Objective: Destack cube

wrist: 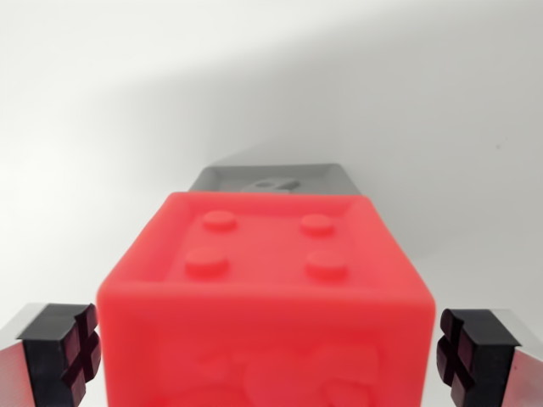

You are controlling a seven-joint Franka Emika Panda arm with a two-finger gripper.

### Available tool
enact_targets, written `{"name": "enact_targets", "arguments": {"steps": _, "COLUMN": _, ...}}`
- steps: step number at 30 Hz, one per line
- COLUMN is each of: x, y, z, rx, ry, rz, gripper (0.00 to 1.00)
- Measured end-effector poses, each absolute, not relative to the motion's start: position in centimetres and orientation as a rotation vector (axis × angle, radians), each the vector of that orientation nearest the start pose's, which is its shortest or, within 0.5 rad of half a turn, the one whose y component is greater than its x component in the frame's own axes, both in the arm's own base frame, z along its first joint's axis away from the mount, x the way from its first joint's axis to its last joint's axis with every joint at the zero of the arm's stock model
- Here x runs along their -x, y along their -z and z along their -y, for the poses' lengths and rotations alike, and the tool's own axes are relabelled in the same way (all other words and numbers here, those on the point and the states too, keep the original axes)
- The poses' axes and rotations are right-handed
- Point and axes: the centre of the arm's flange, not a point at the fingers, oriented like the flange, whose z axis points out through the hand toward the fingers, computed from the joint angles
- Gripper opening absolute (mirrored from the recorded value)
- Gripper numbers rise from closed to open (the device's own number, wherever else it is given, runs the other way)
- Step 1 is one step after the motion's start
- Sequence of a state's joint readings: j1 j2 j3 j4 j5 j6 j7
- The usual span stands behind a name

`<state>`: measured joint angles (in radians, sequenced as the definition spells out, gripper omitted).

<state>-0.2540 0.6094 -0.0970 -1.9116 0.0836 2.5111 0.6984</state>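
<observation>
A smooth white surface [102, 102] fills the whole top half of the frame, with a soft grey shadow across the upper right.

The red cube [263, 297] is the biggest thing on it. It sits in the middle and lower part of the frame. It looks like shiny plastic with rounded edges. Its top has a low rim and four small round bumps in a square. Its front side has raised shapes on it, but they are cut off by the bottom edge.

Behind the red cube, just above it in the frame, a grey cube [267, 178] peeks out. Only its top edge shows, with a sunken face and a small raised shape. The view cannot show if the two cubes touch.

The gripper [267, 352] is spread wide, one finger on each side of the red cube in the lower corners. The fingers are silver metal. The black rubber pads [72, 348] have cross-shaped grooves. A thin gap shows between each pad and the red cube, so nothing is held.
</observation>
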Motion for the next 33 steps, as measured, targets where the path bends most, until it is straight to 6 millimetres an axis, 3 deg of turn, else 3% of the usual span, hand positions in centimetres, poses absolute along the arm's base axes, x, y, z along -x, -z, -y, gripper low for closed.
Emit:
{"name": "enact_targets", "arguments": {"steps": 5, "x": -58.87, "y": -16.91, "z": 21.39, "rx": 2.684, "ry": -0.007, "rz": -1.645, "gripper": 1.00}}
{"name": "enact_targets", "arguments": {"steps": 6, "x": -58.87, "y": -16.87, "z": 21.40, "rx": 2.684, "ry": -0.007, "rz": -1.645, "gripper": 0.00}}
{"name": "enact_targets", "arguments": {"steps": 33, "x": -58.91, "y": -16.90, "z": 21.40, "rx": 2.684, "ry": -0.004, "rz": -1.645, "gripper": 0.00}}
